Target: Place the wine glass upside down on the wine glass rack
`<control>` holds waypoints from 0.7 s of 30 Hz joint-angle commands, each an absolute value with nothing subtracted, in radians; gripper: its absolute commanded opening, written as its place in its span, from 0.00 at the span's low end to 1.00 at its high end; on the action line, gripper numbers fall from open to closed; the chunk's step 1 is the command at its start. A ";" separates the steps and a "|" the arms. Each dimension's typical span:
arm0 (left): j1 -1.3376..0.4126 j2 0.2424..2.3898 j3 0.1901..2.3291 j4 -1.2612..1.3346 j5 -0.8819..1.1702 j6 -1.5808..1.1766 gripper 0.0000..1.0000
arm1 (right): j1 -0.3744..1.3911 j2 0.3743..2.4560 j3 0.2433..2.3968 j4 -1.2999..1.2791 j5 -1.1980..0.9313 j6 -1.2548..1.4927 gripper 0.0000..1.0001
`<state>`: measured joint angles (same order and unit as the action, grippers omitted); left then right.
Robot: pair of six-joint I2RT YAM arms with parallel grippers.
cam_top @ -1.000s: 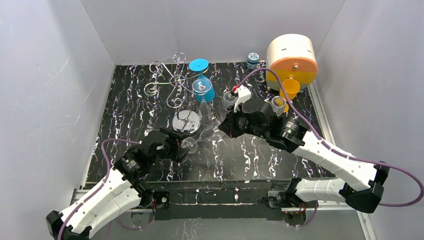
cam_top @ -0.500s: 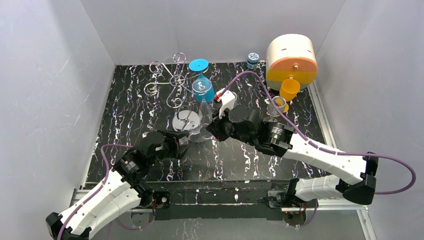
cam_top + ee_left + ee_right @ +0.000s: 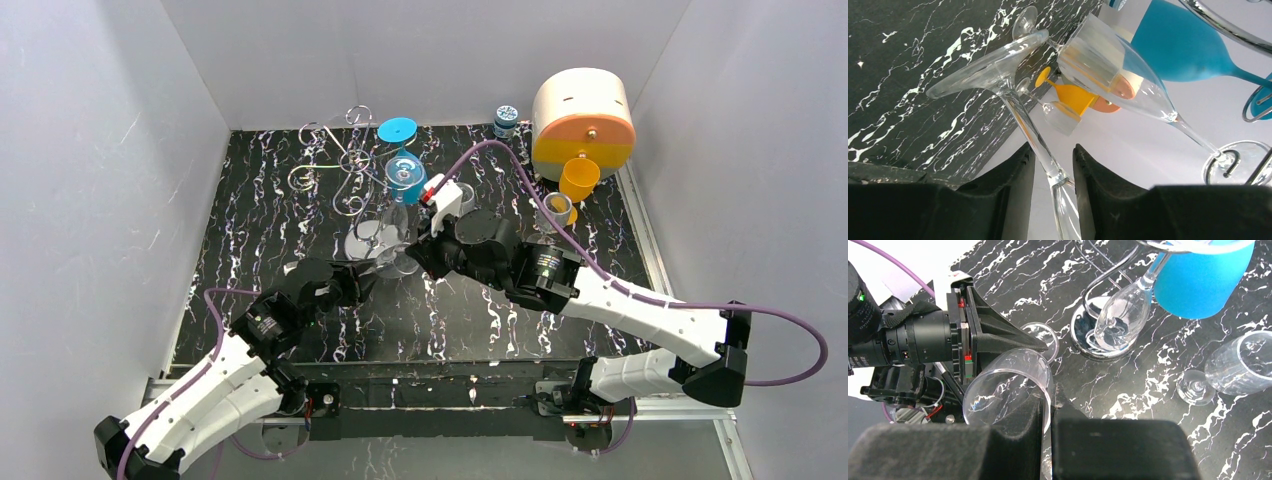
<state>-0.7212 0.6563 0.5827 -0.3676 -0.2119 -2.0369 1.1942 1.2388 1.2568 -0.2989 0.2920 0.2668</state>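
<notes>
A clear wine glass is held tilted above the table between both arms, just in front of the wine glass rack. My right gripper is shut on the rim of its bowl, one finger inside and one outside. In the left wrist view the stem runs between the fingers of my left gripper, which stands narrowly open with a thin gap on each side; the foot points away. The rack's chrome base lies beyond the glass.
A blue glass and a clear glass hang upside down on the rack. Another clear glass stands on the black marbled table to the right. A white and orange drum, an orange cup and a small jar stand at the back right.
My right arm has carried the clear glass left toward the left gripper. The left jaws have narrowed from wide open to close around the stem.
</notes>
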 commanded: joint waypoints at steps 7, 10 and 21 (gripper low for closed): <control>-0.722 0.668 0.598 -0.268 -0.263 -2.141 0.33 | 1.203 1.189 1.234 -0.103 0.220 0.232 0.02; -0.722 0.676 0.607 -0.263 -0.263 -2.139 0.19 | 1.203 1.185 1.227 -0.091 0.204 0.223 0.02; -0.722 0.645 0.596 -0.264 -0.296 -2.120 0.00 | 1.203 1.138 1.162 -0.067 0.205 0.236 0.26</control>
